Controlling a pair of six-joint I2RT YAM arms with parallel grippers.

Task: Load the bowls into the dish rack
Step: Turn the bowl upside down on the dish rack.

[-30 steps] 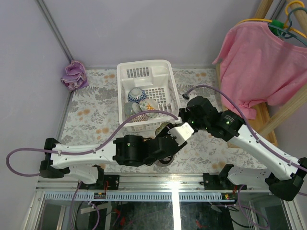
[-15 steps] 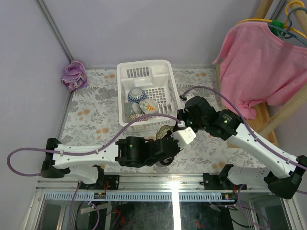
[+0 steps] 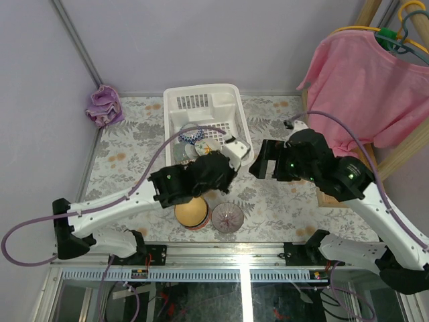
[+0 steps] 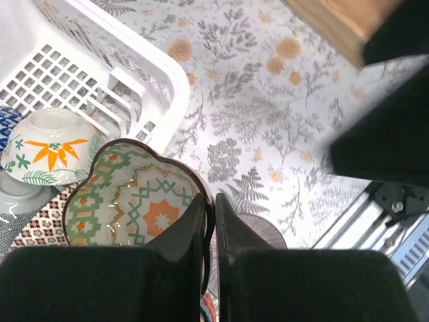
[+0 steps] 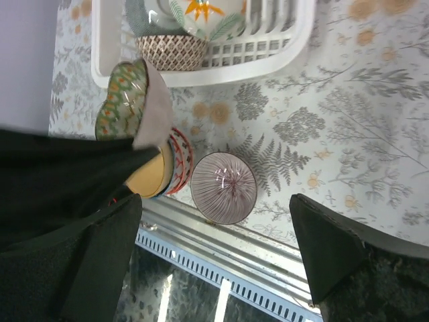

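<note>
The white dish rack [image 3: 201, 111] holds several bowls, among them a white one with an orange flower [image 4: 50, 147] and a brown-patterned one [image 5: 171, 50]. My left gripper [image 4: 209, 208] is shut on the rim of a green-and-orange patterned bowl [image 4: 131, 201], held tilted just over the rack's near right corner [image 4: 167, 87]. In the top view the left gripper [image 3: 224, 155] hides that bowl. My right gripper [image 5: 216, 201] is open and holds nothing, hanging right of the rack [image 3: 263, 161]. On the table in front lie an orange-yellow bowl [image 3: 191, 212], nested in a red-rimmed one, and a purple ribbed bowl [image 3: 227, 217].
A purple cloth [image 3: 104, 106] lies at the back left corner. A pink shirt [image 3: 362, 87] hangs on a wooden stand [image 3: 395, 157] to the right. The metal table edge [image 5: 221, 255] runs just below the purple bowl.
The right gripper opened and drew back to the right. The left arm moved toward the rack with the patterned bowl in its grip, uncovering the orange-yellow and purple bowls.
</note>
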